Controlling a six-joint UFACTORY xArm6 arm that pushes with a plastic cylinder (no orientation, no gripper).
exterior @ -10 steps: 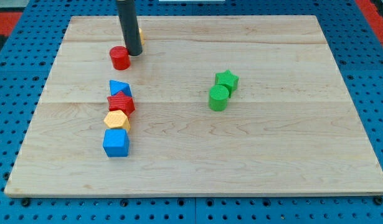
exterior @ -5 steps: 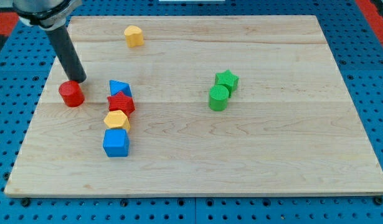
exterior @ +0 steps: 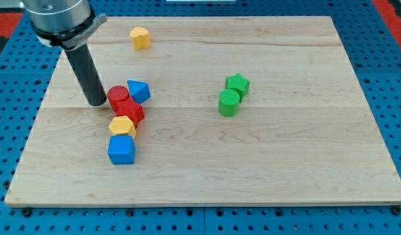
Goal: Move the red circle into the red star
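Observation:
The red circle [exterior: 118,96] is a short cylinder at the board's left-middle. It touches the red star [exterior: 131,112], which lies just below and to its right. My tip [exterior: 96,103] stands right at the circle's left side, touching or nearly touching it. The dark rod rises from there toward the view's top left.
A blue triangle [exterior: 139,91] touches the circle's right side. A yellow hexagon [exterior: 122,125] and a blue cube [exterior: 121,149] lie in a line below the star. A yellow block [exterior: 140,38] is near the top edge. A green star [exterior: 238,83] and green cylinder [exterior: 229,102] sit right of centre.
My tip swept the red circle from the top left down to the far left, then right into the red star. The blue triangle shifted up and right.

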